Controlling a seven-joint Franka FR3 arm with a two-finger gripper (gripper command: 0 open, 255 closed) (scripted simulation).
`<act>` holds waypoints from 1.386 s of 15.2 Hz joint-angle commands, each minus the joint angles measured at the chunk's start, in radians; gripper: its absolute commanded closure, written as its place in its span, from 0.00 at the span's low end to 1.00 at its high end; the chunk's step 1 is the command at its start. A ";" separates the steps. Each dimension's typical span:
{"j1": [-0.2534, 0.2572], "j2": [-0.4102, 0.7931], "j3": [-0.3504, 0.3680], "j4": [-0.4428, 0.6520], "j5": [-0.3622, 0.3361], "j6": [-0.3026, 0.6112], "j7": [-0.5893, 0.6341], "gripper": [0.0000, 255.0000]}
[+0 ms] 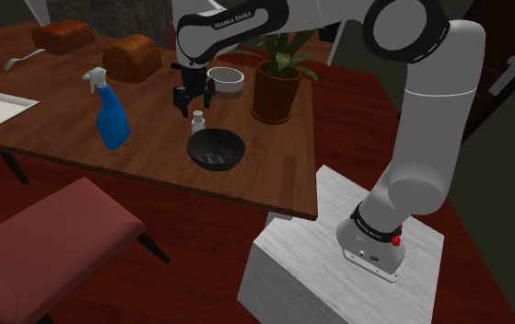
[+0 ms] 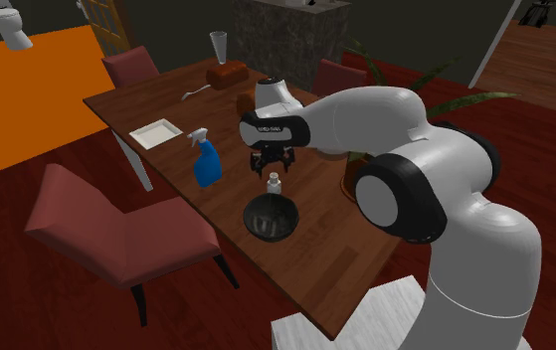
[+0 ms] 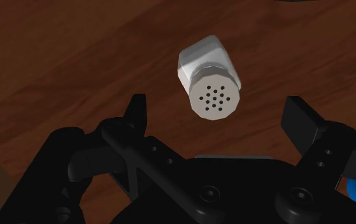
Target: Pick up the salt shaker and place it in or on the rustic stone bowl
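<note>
Setting: home dining room. Evidence: long wooden table; red upholstered chairs beside it; bread loaves and potted plant on it; dark red wood floor.

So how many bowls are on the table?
2. A dark bowl sits by the salt shaker, toward the table's near edge in the shoulder view; a pale bowl stands farther back beside the potted plant. The arm could hide others.
</note>
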 commanded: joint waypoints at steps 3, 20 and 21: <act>0.000 0.008 -0.001 -0.010 -0.002 0.019 0.001 0.00; -0.001 -0.002 0.000 0.003 0.000 -0.004 -0.001 1.00; -0.001 -0.006 0.000 0.010 0.001 -0.016 -0.002 1.00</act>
